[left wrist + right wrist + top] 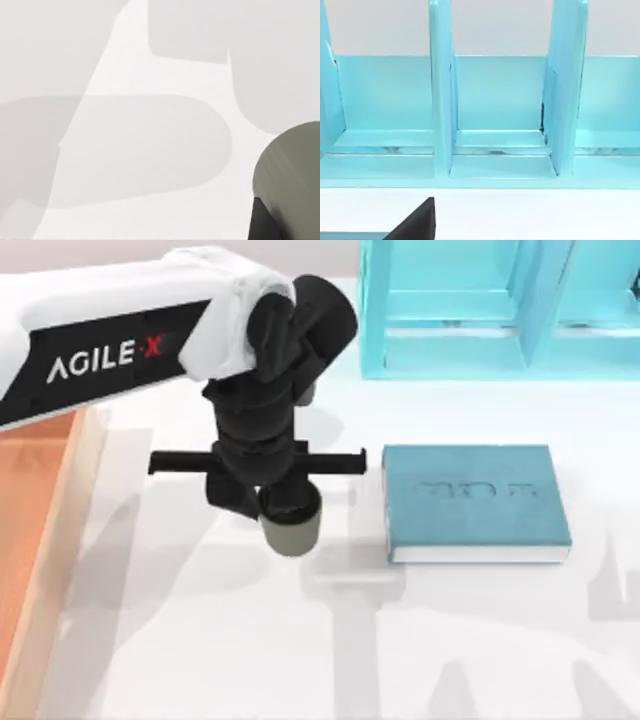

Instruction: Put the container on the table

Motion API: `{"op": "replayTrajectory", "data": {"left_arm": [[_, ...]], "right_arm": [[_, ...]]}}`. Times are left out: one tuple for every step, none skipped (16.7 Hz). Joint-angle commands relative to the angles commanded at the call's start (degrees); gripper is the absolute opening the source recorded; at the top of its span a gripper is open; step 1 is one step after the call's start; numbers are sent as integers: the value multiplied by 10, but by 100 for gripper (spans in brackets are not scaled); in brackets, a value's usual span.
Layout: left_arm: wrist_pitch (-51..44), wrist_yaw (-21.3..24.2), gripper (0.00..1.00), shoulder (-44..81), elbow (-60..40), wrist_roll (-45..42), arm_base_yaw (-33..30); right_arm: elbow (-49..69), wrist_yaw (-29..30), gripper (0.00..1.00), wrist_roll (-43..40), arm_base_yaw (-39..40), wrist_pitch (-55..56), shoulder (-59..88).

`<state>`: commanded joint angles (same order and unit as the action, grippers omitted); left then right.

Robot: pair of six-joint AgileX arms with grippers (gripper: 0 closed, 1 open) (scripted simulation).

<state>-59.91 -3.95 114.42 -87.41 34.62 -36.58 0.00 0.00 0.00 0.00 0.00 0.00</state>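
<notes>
- The left hand [268,502] points down over the middle of the desk [300,640], its black body covering the far side of the container [292,528]
- How wide the left hand's fingers stand cannot be told, nor whether they grip the container
- The container is an olive-brown cup, upright, its dark hollow partly under the hand; in the left wrist view its curved side [292,170] appears against the white desk [150,75], with a dark piece just beside it
- Whether the container rests on the desk or hangs just above it cannot be told
- Just right of the container, apart from it, a teal book [475,502] lies flat on the desk
- Far and right of the book stands a light-blue shelf unit [450,310]; the right wrist view faces its upright dividers and compartments [500,100]
- At the desk's left edge lies an orange wooden tray [35,520], well apart from the container
</notes>
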Motion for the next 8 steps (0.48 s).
{"op": "replayTrajectory", "data": {"left_arm": [[0,0,0,0,0,0,0],[0,0,0,0,0,0,0],[0,0,0,0,0,0,0],[0,0,8,0,0,0,0],[0,0,15,0,0,0,0],[0,0,23,0,0,0,0],[0,0,30,0,0,0,0],[0,0,38,0,0,0,0]], "right_arm": [[0,0,100,0,0,0,0],[0,0,100,0,0,0,0],[0,0,100,0,0,0,0],[0,0,100,0,0,0,0],[0,0,100,0,0,0,0],[0,0,100,0,0,0,0],[0,0,100,0,0,0,0],[0,0,100,0,0,0,0]]}}
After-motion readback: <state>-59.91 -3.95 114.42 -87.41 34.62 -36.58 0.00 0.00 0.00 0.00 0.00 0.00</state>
